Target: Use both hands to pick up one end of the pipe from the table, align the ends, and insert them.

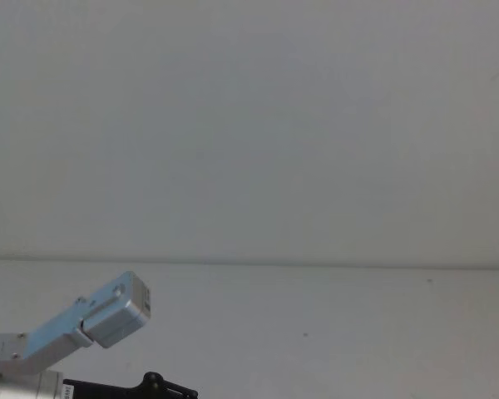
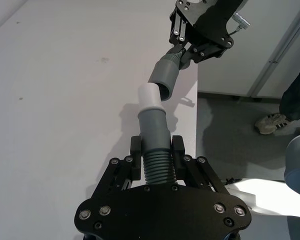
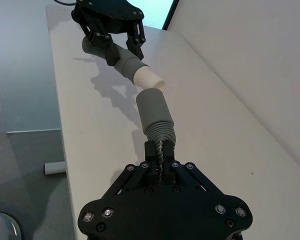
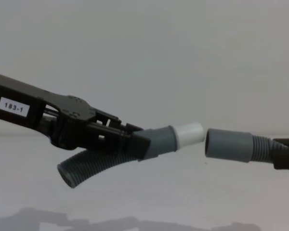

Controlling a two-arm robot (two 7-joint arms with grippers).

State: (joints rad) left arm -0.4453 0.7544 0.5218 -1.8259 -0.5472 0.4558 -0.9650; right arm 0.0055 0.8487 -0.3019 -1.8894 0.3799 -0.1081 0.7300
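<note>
The white desk (image 4: 192,202) runs under everything, and I have both hoses up off it, in the air. My left gripper (image 4: 140,144) comes in from the left in the chest view. Its jaws are clamped on the left hose (image 4: 94,166) just behind the smooth cuff. The ribbed rest of that hose hangs down and back under the gripper, its free end open. My right gripper (image 4: 284,155) sits at the right edge, clamped on the ribs of the right hose (image 4: 261,148) right behind its sleeve (image 4: 229,144). From the chest the two ends face each other at almost the same height, the left one tipped up slightly. The white tip (image 4: 189,133) stops just short of the sleeve's mouth, with a thin gap, no contact and nothing inserted. From the left wrist the sleeve sits at an angle to the tip, so the two axes are not in line.
</note>
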